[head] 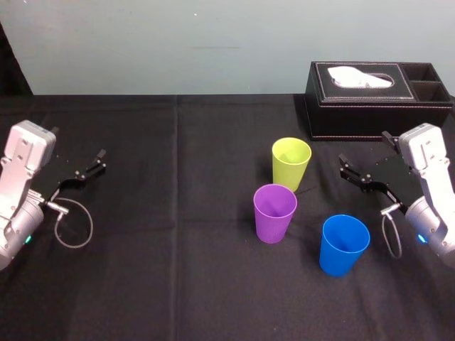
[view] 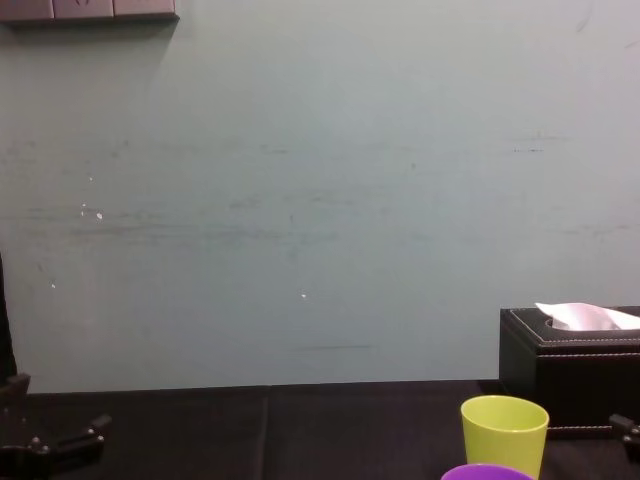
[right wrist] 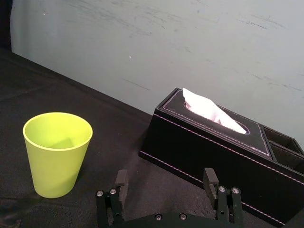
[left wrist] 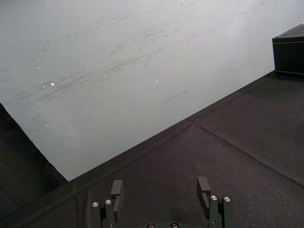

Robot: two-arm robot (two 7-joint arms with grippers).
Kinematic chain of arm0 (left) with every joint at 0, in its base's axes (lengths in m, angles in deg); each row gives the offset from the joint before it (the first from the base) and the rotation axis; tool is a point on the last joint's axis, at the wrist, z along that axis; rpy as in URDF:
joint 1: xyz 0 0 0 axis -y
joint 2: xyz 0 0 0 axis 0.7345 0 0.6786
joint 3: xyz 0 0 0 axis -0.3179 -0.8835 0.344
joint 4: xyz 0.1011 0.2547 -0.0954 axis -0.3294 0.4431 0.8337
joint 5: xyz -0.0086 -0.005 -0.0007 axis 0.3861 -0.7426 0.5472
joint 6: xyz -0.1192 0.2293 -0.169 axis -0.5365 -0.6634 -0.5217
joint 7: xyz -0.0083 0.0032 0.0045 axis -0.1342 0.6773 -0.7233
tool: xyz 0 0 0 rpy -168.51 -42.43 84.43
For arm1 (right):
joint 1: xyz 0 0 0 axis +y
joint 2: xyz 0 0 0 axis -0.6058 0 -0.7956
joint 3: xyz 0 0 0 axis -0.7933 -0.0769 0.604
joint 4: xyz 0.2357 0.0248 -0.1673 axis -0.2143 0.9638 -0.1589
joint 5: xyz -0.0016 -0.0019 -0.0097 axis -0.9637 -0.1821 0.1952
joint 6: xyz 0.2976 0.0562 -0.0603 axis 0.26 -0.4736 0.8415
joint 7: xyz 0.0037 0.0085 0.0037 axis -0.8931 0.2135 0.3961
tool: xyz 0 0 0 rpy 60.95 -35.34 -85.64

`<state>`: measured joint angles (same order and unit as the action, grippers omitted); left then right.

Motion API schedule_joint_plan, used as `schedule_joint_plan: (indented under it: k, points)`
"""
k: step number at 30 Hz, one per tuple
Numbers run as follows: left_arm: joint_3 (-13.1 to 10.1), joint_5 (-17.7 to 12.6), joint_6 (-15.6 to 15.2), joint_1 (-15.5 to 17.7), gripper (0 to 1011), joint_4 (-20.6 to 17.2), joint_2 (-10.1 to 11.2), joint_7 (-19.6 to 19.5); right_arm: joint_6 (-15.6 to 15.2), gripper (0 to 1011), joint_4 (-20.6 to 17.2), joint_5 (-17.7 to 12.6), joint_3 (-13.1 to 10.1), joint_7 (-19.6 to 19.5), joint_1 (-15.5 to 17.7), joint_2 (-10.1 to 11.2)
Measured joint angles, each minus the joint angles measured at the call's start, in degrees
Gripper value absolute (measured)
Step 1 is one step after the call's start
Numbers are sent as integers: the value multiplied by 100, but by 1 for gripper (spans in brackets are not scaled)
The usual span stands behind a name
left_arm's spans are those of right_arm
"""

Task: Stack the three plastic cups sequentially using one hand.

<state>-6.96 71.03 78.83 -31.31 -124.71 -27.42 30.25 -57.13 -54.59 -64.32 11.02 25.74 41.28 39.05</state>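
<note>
A pale grey-green wall is seen behind the table, its paint marked by faint dark scuffs, streaks and a few white specks. At the far left it is bordered by a black area. High on the wall in the chest view, the lower edge of a grey panelled fixture is cut off. The table is covered by a black cloth, crossed by a raised crease. A black leather tissue box with white stitching is set at the back right, near the wall. Everything is lit evenly and softly.
</note>
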Motion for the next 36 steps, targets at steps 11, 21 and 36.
schedule_joint_plan:
  k: [11,21,36]
  points:
    - [0,0,0,0,1011,0,0,0,0,1003,0,0,0,0,0,0]
    - [0,0,0,0,1011,0,0,0,0,1003,0,0,0,0,0,0]
    - [0,0,0,0,1011,0,0,0,0,1004,0,0,0,0,0,0]
